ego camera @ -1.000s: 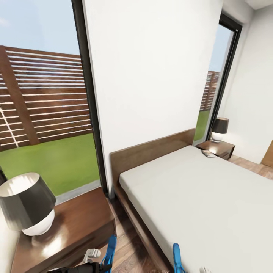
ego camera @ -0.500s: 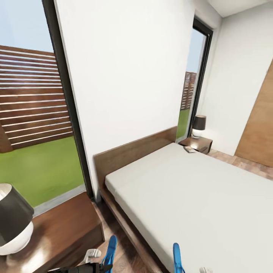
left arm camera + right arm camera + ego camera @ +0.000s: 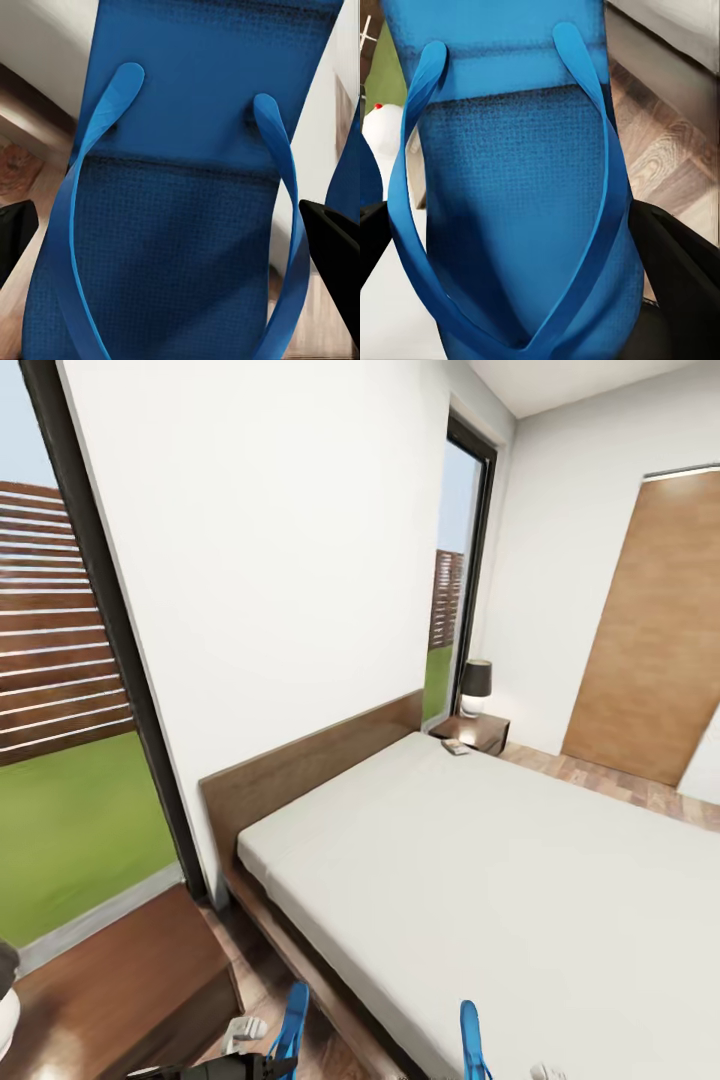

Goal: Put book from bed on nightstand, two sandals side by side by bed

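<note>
Holding left: left gripper (image 3: 180, 225) pinches a blue sandal (image 3: 187, 187).
Holding right: right gripper (image 3: 521, 247) pinches the other sandal (image 3: 510, 187).
Book: small thing, maybe the book (image 3: 455, 747), by the far nightstand (image 3: 485, 732) at the bed (image 3: 520, 880) corner.
Writing: too small to read.

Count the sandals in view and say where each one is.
2. One sandal sits between the left end effector fingers; the other sandal sits between the right end effector fingers. Both blue tips show low in the head view.
</note>
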You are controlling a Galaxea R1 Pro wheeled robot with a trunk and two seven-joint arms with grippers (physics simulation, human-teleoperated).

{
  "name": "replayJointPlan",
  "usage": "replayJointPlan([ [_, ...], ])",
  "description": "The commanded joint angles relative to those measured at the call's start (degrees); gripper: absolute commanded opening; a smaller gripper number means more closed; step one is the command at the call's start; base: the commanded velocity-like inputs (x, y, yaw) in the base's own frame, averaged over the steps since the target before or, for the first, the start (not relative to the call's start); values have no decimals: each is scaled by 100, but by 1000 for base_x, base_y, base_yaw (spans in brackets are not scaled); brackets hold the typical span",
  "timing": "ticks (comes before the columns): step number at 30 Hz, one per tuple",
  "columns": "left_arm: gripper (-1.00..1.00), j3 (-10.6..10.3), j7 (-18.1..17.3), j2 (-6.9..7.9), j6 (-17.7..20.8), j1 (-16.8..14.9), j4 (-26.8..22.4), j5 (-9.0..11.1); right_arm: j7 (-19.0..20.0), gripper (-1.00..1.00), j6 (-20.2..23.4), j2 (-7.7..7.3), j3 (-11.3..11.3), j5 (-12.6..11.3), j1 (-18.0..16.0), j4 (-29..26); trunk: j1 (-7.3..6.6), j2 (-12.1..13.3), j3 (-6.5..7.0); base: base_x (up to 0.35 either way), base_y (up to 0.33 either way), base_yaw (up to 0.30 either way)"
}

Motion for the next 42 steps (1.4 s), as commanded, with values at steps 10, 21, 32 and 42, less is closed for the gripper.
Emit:
replayJointPlan([
  [10,-100,-29,-11,-9,59,0,-7,67,14,-100,44,-8,41,-60,-4,0,3,-9,-8,0,0,-289],
  [21,-100,-29,-11,-13,59,0,-7,59,14,-100,44,-3,41,-60,-4,0,3,-9,-8,0,0,-295],
  [32,-100,-29,-11,-13,59,0,-7,60,14,-100,44,-4,41,-60,-4,0,3,-9,-8,0,0,-300],
  [42,-100,-29,-11,-13,59,0,-7,59,14,-100,44,-2,41,-60,-4,0,3,-9,-8,0,0,-300],
])
